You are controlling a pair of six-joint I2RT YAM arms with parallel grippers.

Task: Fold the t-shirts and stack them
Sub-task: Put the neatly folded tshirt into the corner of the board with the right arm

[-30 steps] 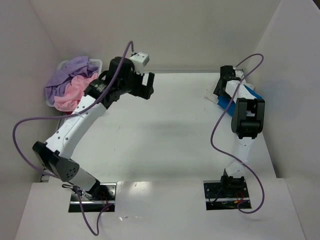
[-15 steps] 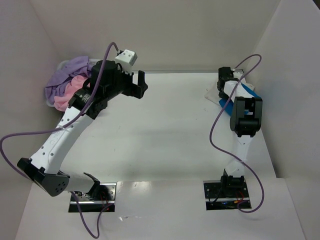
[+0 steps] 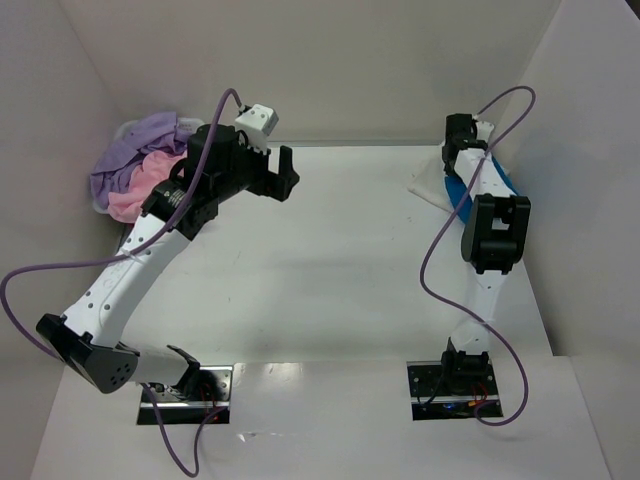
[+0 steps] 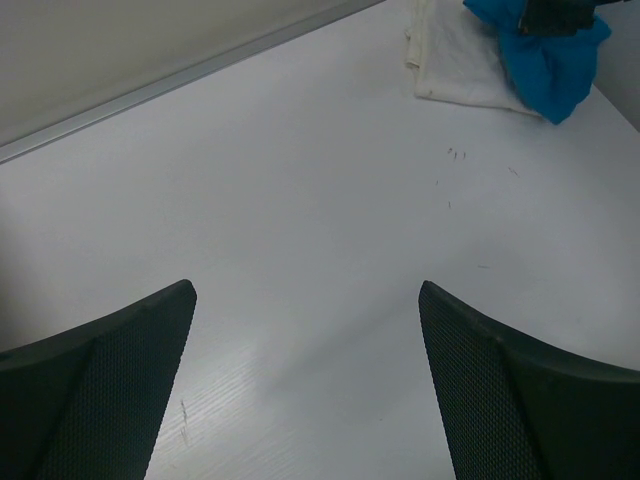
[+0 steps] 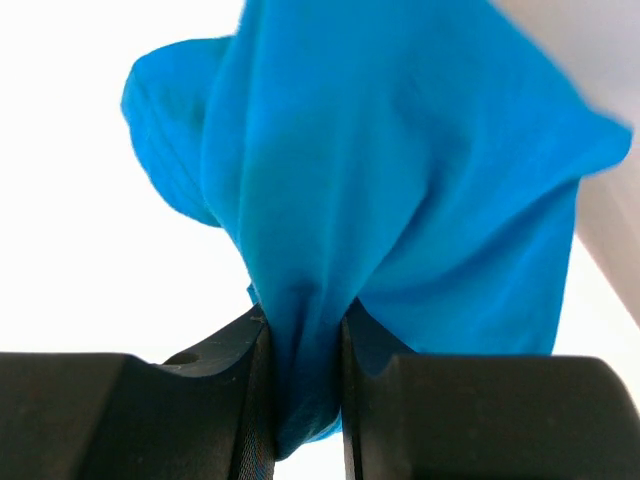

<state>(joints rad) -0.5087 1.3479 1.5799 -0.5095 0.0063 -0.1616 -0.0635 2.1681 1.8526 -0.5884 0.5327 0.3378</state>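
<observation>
The right tool [image 5: 300, 345] is pinching a bunch of the bright blue cloth t-shirt [image 5: 400, 200] at the far right of the white bench [image 4: 300, 180], partly over the white cloth t-shirt [image 4: 455, 60]. The left tool [image 4: 305, 290] hangs spread and empty. I think the blue shirt should be lifted clear, so the white one is not dragged, then laid flat mid-bench with both tools.

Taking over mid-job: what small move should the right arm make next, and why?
Probably draw the blue t-shirt toward the middle of the table to spread it. The right gripper is shut on a bunched fold, the cloth lies crumpled on the white t-shirt, and the left gripper hangs open, free to help.
</observation>
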